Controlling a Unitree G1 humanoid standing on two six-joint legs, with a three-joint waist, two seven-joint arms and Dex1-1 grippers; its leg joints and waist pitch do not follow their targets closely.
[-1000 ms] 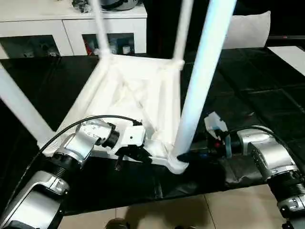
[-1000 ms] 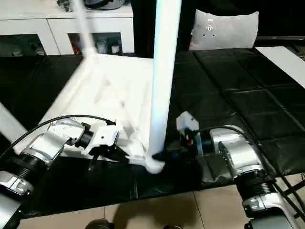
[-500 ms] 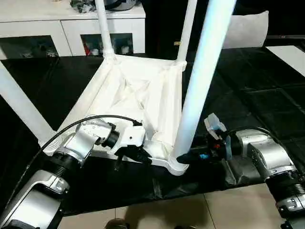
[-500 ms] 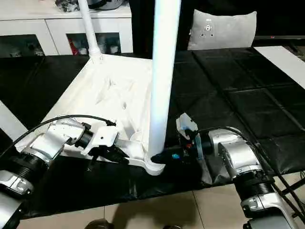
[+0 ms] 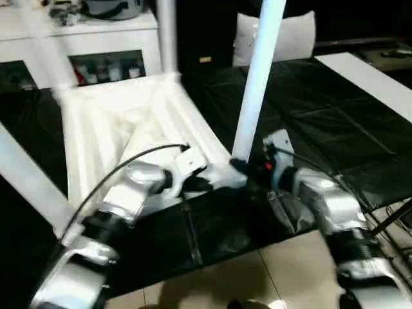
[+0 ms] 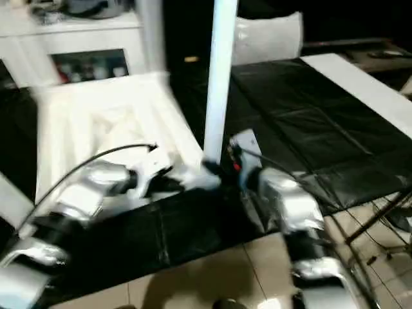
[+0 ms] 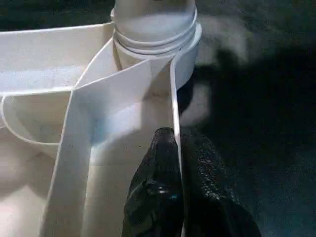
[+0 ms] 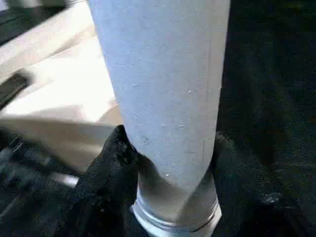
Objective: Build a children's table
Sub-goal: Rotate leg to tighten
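Black matting [image 5: 322, 109] covers a table top across the head views, with pale floor tiles [image 5: 283, 270] below the near edge toward 6 o'clock. White cabinet [image 5: 84, 48] with glass doors stands at the far side, toward 11 o'clock, and a white cushion [image 5: 286, 35] leans at about 1 o'clock. On the matting the children's table [image 5: 122, 129] lies upside down, its ribbed underside facing up, filling the area from the centre out to 9 o'clock. Its legs stand up from the corner sockets: 1 leg [image 5: 257, 77] rises from the near corner at the middle of the head views and runs off toward 12 o'clock, another [image 5: 166, 35] rises from the far corner at about 11 o'clock, and a third [image 5: 29, 183] slants across at 9 o'clock. The left gripper [image 7: 178, 192] sits at the table's near edge, just beside the near corner socket; its 2 black fingers [image 7: 158, 187] are pinched together over the thin upright rim of the table frame, 1 on each side of it. The right gripper [image 8: 168, 163] reaches in from 3 o'clock to the base of the near leg, with its black fingers [image 8: 111, 158] clamped against either side of the leg just above the socket collar.
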